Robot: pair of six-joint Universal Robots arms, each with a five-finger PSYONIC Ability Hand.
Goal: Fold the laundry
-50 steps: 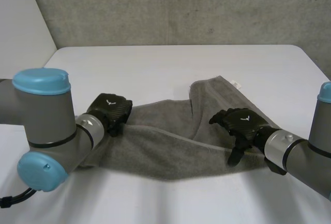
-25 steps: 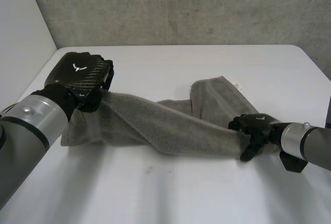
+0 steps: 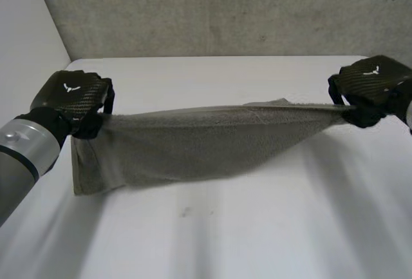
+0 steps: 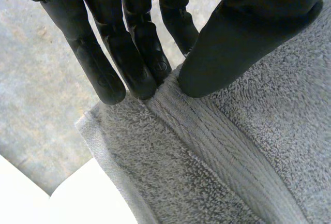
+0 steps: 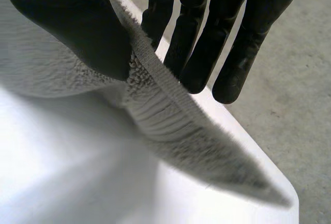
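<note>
A grey towel (image 3: 193, 140) hangs stretched in the air above the white table (image 3: 212, 234), held at both ends. My left hand (image 3: 74, 102) pinches its left top corner; in the left wrist view the thumb (image 4: 243, 38) presses the towel (image 4: 217, 151) against the fingers (image 4: 129, 53). My right hand (image 3: 372, 92) holds the right top corner the same way. In the right wrist view the towel's edge (image 5: 165, 115) runs between thumb (image 5: 77, 32) and fingers (image 5: 207, 38). The towel's lower left corner droops toward the table.
A grey wall (image 3: 225, 8) rises behind the table's far edge. White table surface lies beneath and in front of the towel.
The right hand closed on the towel's right end and rose to the right. The left hand moved outward, and the towel went from slack on the table to stretched in the air.
</note>
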